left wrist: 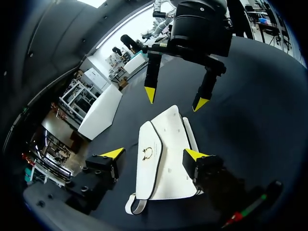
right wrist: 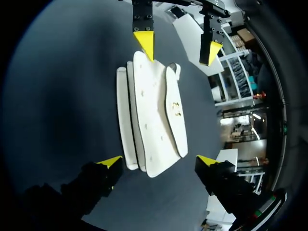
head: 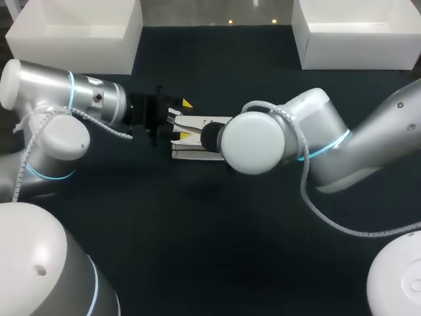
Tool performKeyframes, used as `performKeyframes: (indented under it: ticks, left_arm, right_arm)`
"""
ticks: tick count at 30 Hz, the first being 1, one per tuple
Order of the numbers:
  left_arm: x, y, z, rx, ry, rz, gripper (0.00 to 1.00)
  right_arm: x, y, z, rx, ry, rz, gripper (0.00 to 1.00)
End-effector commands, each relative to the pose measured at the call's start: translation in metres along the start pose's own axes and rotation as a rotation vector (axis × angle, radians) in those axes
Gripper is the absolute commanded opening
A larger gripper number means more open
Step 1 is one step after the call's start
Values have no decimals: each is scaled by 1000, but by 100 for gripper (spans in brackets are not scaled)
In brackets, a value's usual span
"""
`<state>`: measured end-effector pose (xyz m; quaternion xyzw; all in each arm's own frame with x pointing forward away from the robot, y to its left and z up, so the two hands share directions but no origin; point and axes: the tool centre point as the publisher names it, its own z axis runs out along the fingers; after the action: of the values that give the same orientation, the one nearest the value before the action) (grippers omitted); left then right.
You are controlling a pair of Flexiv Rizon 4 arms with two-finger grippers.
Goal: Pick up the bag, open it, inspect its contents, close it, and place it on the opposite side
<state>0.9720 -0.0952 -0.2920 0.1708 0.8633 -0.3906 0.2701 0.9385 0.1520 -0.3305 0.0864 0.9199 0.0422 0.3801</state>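
A white bag (head: 195,140) with a dark-edged flap and a small gold ring clasp lies flat on the black table, mid-table between my two arms. In the left wrist view the bag (left wrist: 161,163) lies under my left gripper (left wrist: 154,154), whose fingers stand open on either side of it, apart from it. My right gripper (left wrist: 175,98) faces it from the bag's far end, also open. In the right wrist view the bag (right wrist: 154,120) stretches ahead of my open right gripper (right wrist: 159,160), and the left gripper (right wrist: 177,44) hangs over its far end. In the head view the right arm hides the right gripper.
Two white boxes stand at the table's back edge, one at the back left (head: 79,33) and one at the back right (head: 355,33). Dark table surface (head: 210,250) stretches in front of the bag.
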Motion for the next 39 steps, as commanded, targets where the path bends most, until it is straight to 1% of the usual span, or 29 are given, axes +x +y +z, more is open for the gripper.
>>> performKeyframes:
  ticks: [1, 2, 4, 6, 7, 8, 12, 18, 22, 26, 27, 28, 29, 30, 32, 33, 39]
  left_arm:
    - [4, -9, -20, -49, 32, -24, 89]
    - [5, -10, -23, -63, 43, -42, 94]
    - [8, -12, -26, -76, 74, -66, 96]
    - [10, -13, -30, -111, 95, -94, 100]
    - [11, -14, -31, -121, 105, -107, 100]
    - [13, -15, -33, -154, 113, -123, 100]
    - [19, -16, -35, -194, 170, -192, 100]
    - [21, -16, -40, -224, 250, -308, 100]
    - [23, -12, -44, -227, 301, -372, 100]
    - [26, -9, -44, -223, 357, -422, 100]
    - [27, -8, -44, -235, 360, -427, 100]
    - [28, -7, -43, -246, 372, -430, 100]
    - [30, -7, -42, -243, 388, -444, 100]
    - [32, -6, -39, -257, 404, -451, 100]
    - [32, -3, -37, -270, 426, -468, 100]
    - [32, -2, -38, -312, 422, -445, 100]
    - [32, -2, -38, -312, 422, -445, 100]
  right_arm:
    - [-14, -5, -18, 3, 62, 0, 100]
    - [-17, -7, -20, -4, 84, 12, 100]
    - [-22, -10, -23, 7, 123, 20, 100]
    - [-25, -11, -27, 6, 156, 23, 100]
    - [-27, -11, -28, 18, 180, 27, 100]
    - [-28, -11, -29, 17, 190, 22, 100]
    - [-31, -11, -35, 12, 269, 17, 100]
    - [-37, -12, -41, 35, 350, 1, 100]
    - [-40, -11, -45, 46, 392, -11, 100]
    - [-42, -12, -44, 53, 437, 0, 100]
    - [-42, -13, -43, 50, 451, 5, 100]
    - [-43, -13, -42, 67, 455, -2, 100]
    - [-42, -13, -42, 72, 474, 1, 100]
    - [-42, -14, -40, 77, 495, 4, 100]
    - [-42, -16, -35, 99, 562, 55, 100]
    - [-42, -16, -35, 99, 562, 55, 100]
    - [-42, -16, -35, 99, 562, 55, 100]
